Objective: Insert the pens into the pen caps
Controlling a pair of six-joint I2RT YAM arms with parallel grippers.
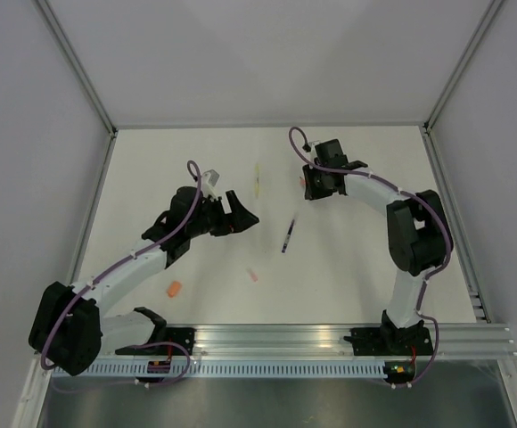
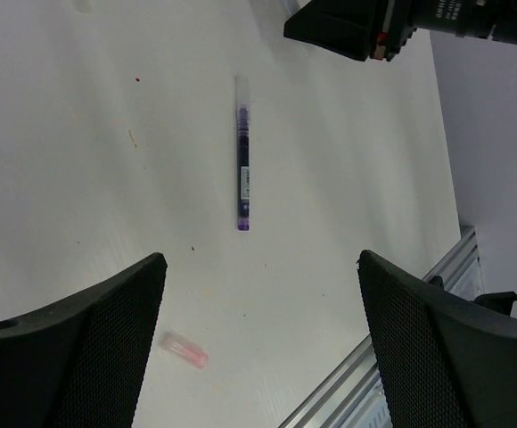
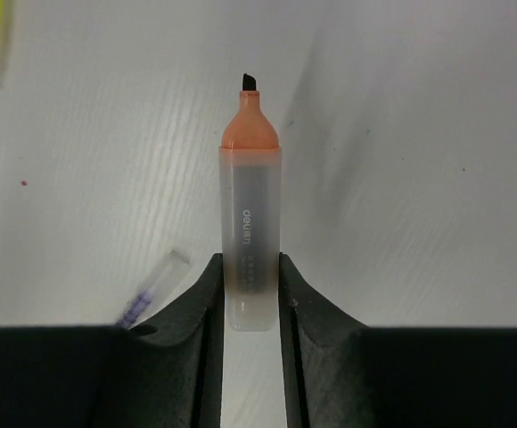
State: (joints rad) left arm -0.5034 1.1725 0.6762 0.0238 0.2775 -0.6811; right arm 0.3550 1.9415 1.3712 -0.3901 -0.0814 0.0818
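My right gripper (image 3: 250, 263) is shut on the grey pen with an orange tip (image 3: 250, 205). It holds the pen by its rear end above the table, tip pointing away. In the top view this gripper (image 1: 315, 185) is at the back right of centre. The dark purple pen (image 1: 289, 234) lies mid-table and also shows in the left wrist view (image 2: 242, 169). The yellow pen (image 1: 258, 178) lies further back. My left gripper (image 1: 241, 215) is open and empty above the table, and the pale pink cap (image 2: 185, 349) lies by its left finger. The orange cap (image 1: 175, 289) lies near the left arm. No pink pen shows.
An aluminium rail (image 1: 330, 339) runs along the near edge, holding both arm bases. White walls with metal corner posts enclose the table on three sides. The right arm's elbow (image 1: 419, 232) stands over the right side of the table.
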